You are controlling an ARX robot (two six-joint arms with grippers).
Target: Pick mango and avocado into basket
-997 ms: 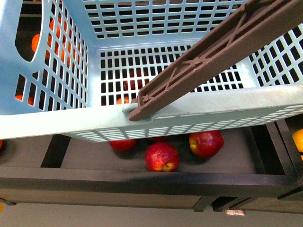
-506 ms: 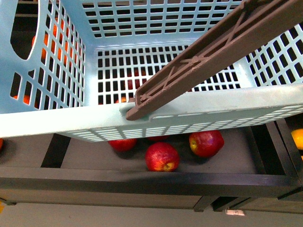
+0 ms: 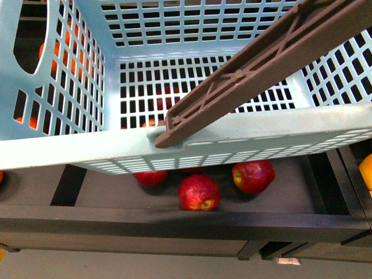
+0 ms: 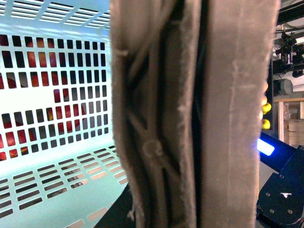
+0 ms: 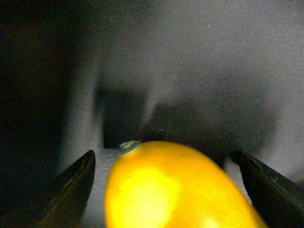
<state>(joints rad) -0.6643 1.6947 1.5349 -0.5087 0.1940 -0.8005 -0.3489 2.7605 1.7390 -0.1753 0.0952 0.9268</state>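
Observation:
The light turquoise basket (image 3: 174, 142) hangs tilted and fills most of the front view; nothing lies on its slotted floor. Its brown handle (image 3: 256, 64) crosses diagonally. In the left wrist view the handle (image 4: 190, 114) fills the middle of the frame, with my left gripper (image 4: 175, 199) shut on it and its fingers hidden. In the right wrist view the yellow-orange mango (image 5: 166, 190) lies on a dark grey bin floor between the two black fingers (image 5: 71, 187) of my open right gripper (image 5: 171, 183), which touch nothing. The avocado is out of view.
Three red apples (image 3: 199, 192) lie in a black crate (image 3: 174, 224) under the basket. Orange fruit (image 3: 64, 40) shows through the basket's left wall. A yellow-orange fruit (image 3: 366, 171) peeks in at the right edge. A blue-lit robot base (image 4: 280, 190) is beside the handle.
The basket has shifted slightly to the left in the front view. The apples below have stayed where they were.

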